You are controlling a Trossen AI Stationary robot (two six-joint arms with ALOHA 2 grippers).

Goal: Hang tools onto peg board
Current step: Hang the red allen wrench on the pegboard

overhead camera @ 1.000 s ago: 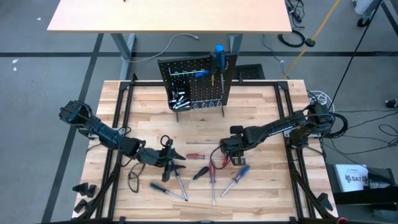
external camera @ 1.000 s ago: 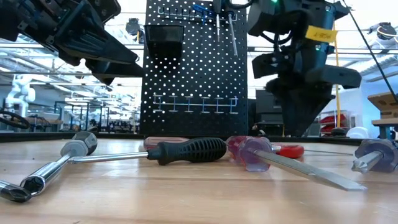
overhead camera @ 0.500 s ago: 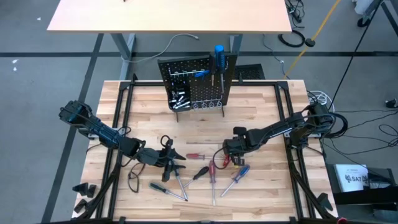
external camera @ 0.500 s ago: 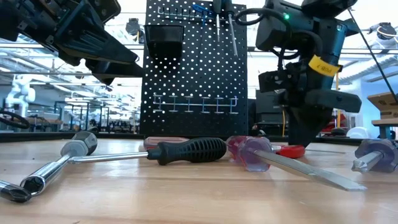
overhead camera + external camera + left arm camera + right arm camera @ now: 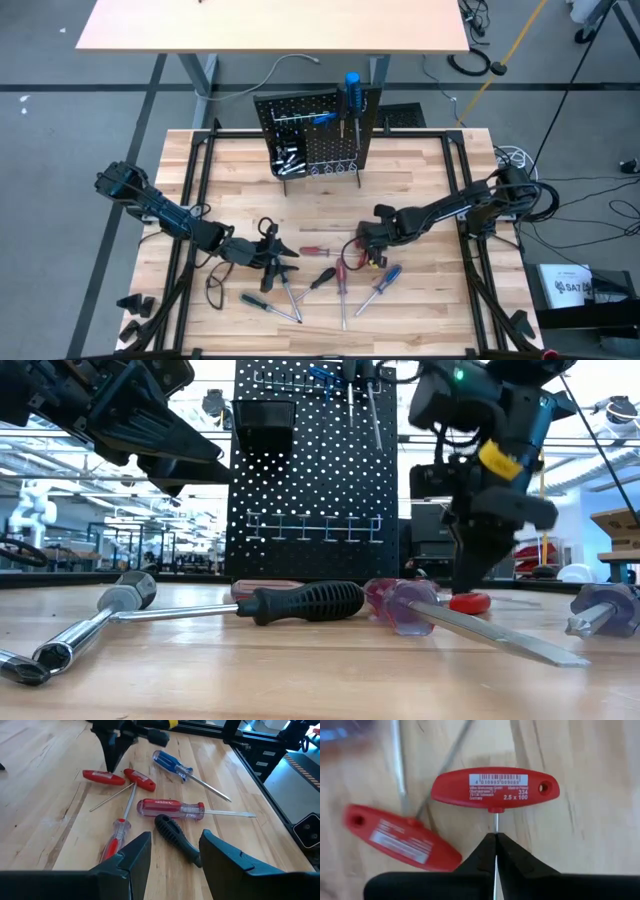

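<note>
A red T-handle hex key (image 5: 494,787) lies flat on the wooden table (image 5: 420,190), and my right gripper (image 5: 495,842) is shut on its thin shaft. In the high view this gripper (image 5: 365,250) stands right of the table's middle. A second red T-handle key (image 5: 400,840) lies close beside the first. My left gripper (image 5: 172,855) hangs open above the loose tools, over a black-handled screwdriver (image 5: 175,832), and touches nothing. The black peg board (image 5: 318,130) stands upright at the table's far edge, with a blue-handled screwdriver (image 5: 351,90) at its top. My right gripper pinches the hex key's bare shaft (image 5: 494,826), just below the handle, between its two fingertips. The fingers come steeply from above, one on each side of the shaft. The key lies flat on the table with its handle's label up.
Around the grip lie a blue-handled screwdriver (image 5: 172,764), a clear red-handled one (image 5: 170,809) and a small red one (image 5: 112,840). A silvery socket driver (image 5: 100,615) lies nearer the left. Bare wood stretches between the tools and the peg board (image 5: 310,470).
My right gripper has sunk a little toward the red T-handle key and has rolled and tipped about its wrist. The tools lie as before.
</note>
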